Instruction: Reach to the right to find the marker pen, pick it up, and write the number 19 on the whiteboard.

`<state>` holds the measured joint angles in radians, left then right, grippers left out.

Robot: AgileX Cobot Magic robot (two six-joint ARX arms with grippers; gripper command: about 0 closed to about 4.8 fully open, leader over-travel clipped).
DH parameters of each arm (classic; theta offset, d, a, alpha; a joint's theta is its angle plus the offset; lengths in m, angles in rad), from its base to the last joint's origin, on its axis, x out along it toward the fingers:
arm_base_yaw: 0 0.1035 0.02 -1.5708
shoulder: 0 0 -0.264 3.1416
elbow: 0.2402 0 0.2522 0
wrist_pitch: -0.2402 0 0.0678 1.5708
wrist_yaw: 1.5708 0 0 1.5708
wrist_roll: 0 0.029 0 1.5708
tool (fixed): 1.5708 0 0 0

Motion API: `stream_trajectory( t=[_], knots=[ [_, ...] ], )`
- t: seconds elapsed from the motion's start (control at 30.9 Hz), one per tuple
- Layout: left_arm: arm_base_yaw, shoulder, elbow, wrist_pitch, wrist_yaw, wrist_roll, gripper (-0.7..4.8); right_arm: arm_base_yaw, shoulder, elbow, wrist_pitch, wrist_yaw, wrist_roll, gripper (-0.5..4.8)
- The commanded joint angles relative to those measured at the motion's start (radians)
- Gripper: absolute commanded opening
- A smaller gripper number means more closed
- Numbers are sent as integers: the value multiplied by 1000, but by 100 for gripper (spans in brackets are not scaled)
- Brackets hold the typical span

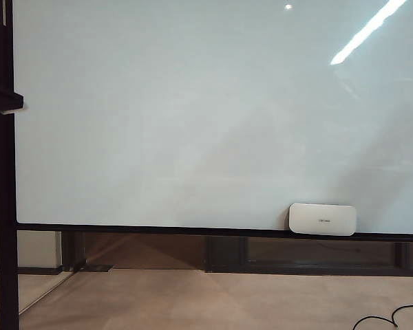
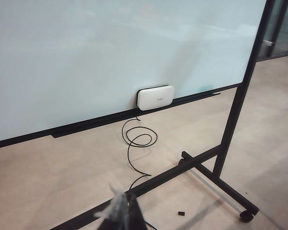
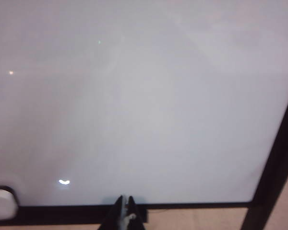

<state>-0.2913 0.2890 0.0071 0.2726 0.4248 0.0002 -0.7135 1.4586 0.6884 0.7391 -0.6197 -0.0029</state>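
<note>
Clenched right end effector, cropped; left end effector blurred, state unclear; whiteboard beyond.

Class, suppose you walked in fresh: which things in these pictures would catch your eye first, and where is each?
The whiteboard fills nearly the whole exterior view, blank, with no writing on it. A white eraser sits at its lower edge, toward the right. On the floor below, a black cable lies coiled; the right gripper, shut, points at the board's lower frame.
</note>
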Motion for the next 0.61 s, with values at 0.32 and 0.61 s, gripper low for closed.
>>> stream_trajectory(
  t=[0.32, 0.61],
  knots=[
    [0, 2, 2, -15, -2, 19, -5, -142, 398, 36, 520, -33, 109, -5],
    [0, 93, 2, 3, -32, 26, -5, -187, 566, 290, 348, -136, 76, -4]
  ],
)
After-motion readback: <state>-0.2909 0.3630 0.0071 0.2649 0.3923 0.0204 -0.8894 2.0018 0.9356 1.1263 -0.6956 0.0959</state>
